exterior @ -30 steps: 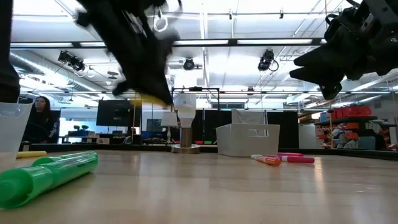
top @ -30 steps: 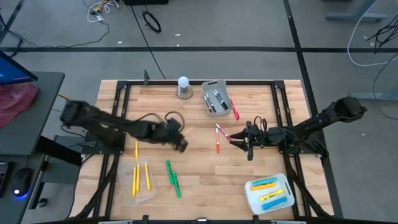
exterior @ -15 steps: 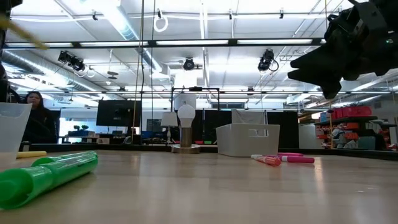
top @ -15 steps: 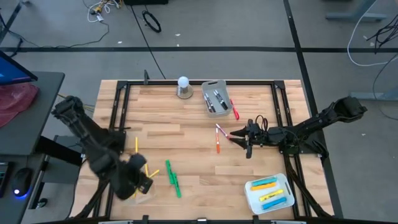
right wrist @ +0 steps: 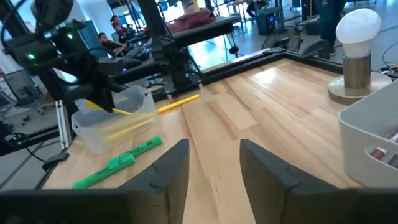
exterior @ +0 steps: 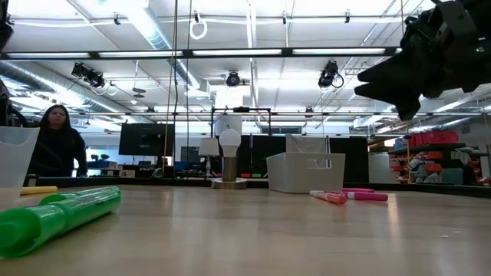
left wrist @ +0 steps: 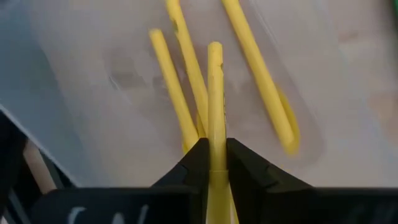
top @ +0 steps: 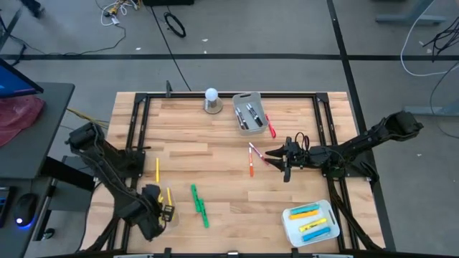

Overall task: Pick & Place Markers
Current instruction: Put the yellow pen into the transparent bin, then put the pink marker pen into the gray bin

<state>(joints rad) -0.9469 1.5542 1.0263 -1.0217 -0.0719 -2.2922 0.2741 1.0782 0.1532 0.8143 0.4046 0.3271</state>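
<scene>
Over the clear tray [top: 162, 215] at the table's front left corner | left gripper [left wrist: 213, 163] pinches a yellow marker [left wrist: 215, 106] above three more yellow markers [left wrist: 186, 74] in the tray | right gripper [top: 285, 159] hovers mid-table beside pink and orange markers [top: 252, 159], fingers [right wrist: 168, 171] apart, holding nothing | green marker [top: 199, 206] lies near the tray
</scene>
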